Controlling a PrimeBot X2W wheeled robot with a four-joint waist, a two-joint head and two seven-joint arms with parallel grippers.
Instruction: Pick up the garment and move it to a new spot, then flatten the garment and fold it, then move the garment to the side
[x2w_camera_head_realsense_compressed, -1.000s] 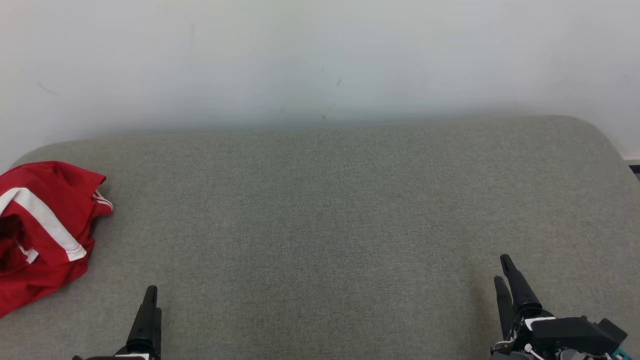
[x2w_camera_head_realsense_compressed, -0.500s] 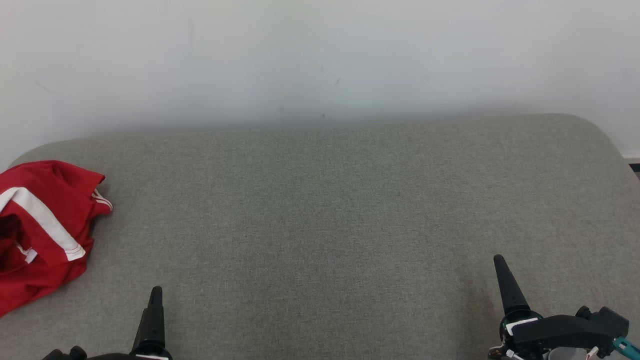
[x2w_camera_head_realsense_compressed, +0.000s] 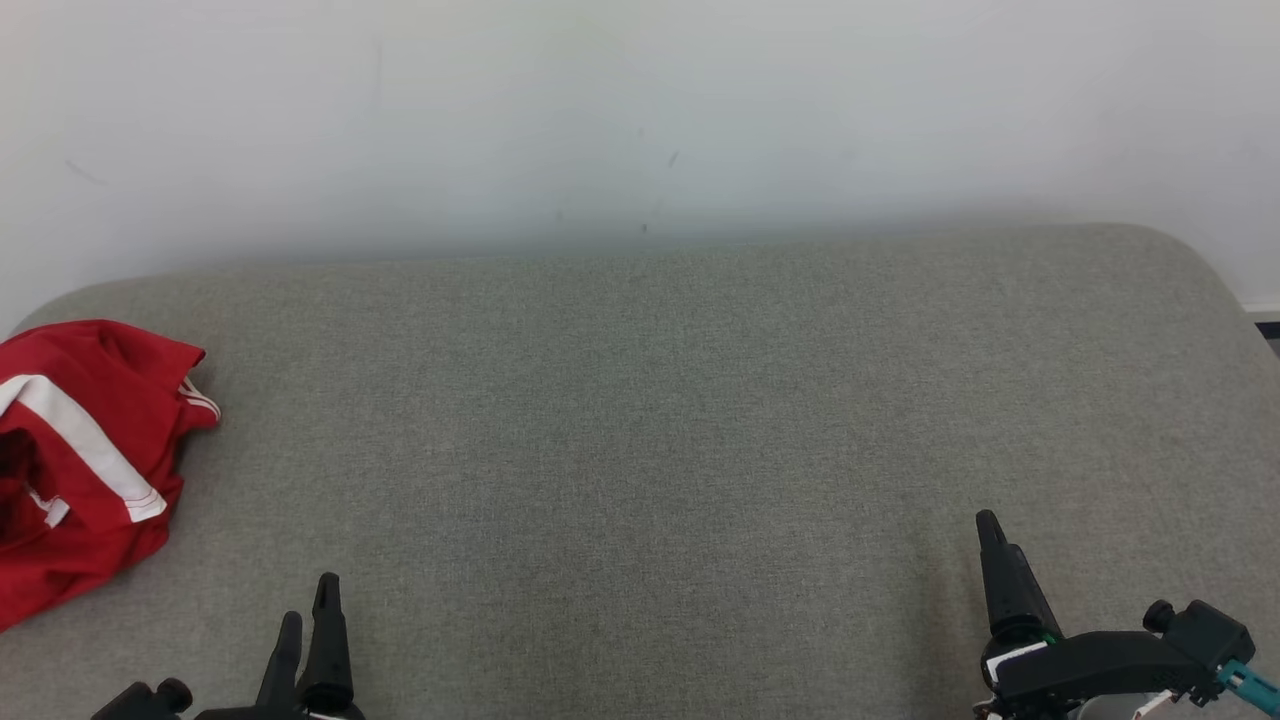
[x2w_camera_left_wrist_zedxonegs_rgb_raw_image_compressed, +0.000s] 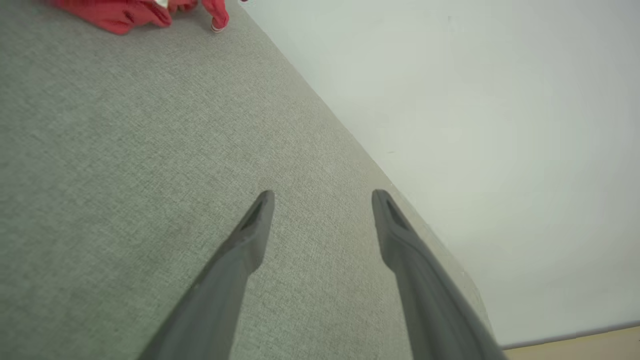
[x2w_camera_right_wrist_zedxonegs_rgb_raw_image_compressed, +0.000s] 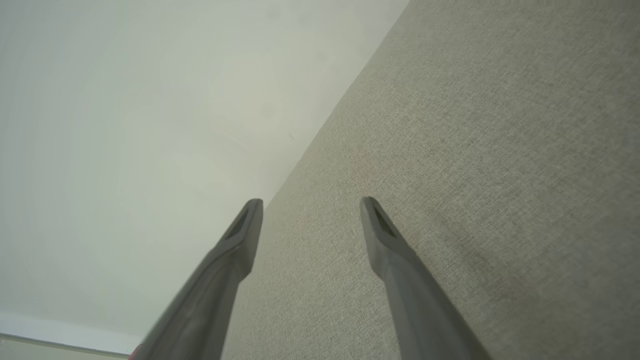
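The garment (x2w_camera_head_realsense_compressed: 80, 470) is a crumpled red heap with a white band, striped trim and a small white label, lying at the far left of the grey cushion (x2w_camera_head_realsense_compressed: 640, 420). In the left wrist view the garment (x2w_camera_left_wrist_zedxonegs_rgb_raw_image_compressed: 135, 12) sits at the top left edge, well away from the fingers. My left gripper (x2w_camera_head_realsense_compressed: 308, 605) is low at the front left, open and empty, to the right of the garment and apart from it. At the front right, my right gripper (x2w_camera_head_realsense_compressed: 992, 535) is turned side-on. The left gripper (x2w_camera_left_wrist_zedxonegs_rgb_raw_image_compressed: 322, 195) and right gripper (x2w_camera_right_wrist_zedxonegs_rgb_raw_image_compressed: 311, 201) both show spread fingers above bare fabric.
A pale wall (x2w_camera_head_realsense_compressed: 640, 120) rises right behind the cushion's far edge. The cushion's rounded right corner (x2w_camera_head_realsense_compressed: 1190, 250) drops off toward a strip of floor. Between the two grippers lies flat grey fabric.
Both wrists have rolled: the left gripper now shows two fingers, the right gripper's fingers line up as one. The garment lies as it did; the picture has shifted slightly.
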